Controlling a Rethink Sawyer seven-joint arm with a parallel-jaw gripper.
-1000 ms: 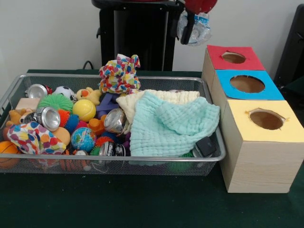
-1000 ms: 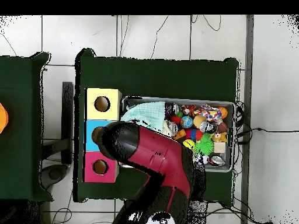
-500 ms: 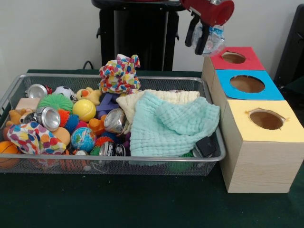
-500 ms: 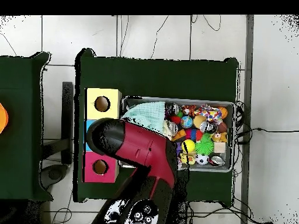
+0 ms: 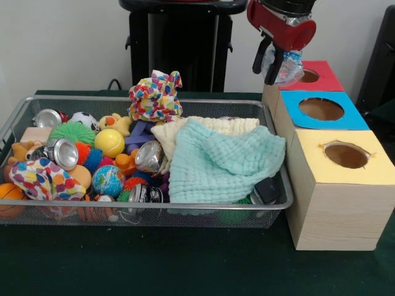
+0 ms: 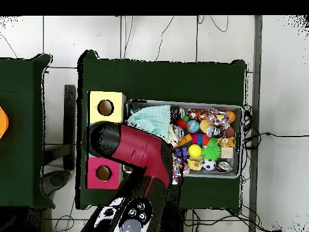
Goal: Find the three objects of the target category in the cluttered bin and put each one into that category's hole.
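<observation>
The gripper (image 5: 270, 66) has carried the crumpled plastic bottle (image 5: 285, 66) rightward to the red box (image 5: 322, 76).

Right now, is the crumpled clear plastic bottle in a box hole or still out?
Out: the crumpled clear plastic bottle hangs in the gripper, beside the red-topped box.

Blue hole (image 5: 321, 108) and yellow hole (image 5: 346, 155) apparently unobstructed.

Red-and-black end effector (image 5: 273, 60) holds a clear crumpled plastic bottle (image 5: 285, 66) with a blue label. Just beside it — red-topped box (image 5: 318, 79); then blue-topped box (image 5: 345, 116), yellow-topped box (image 5: 378, 157). Well apart, in the grey mesh bin (image 5: 154, 211) — mint cloth (image 5: 222, 160), cream cloth (image 5: 173, 132), multicoloured polka-dot fabric (image 5: 155, 95). Dark green worktop (image 5: 185, 265).
</observation>
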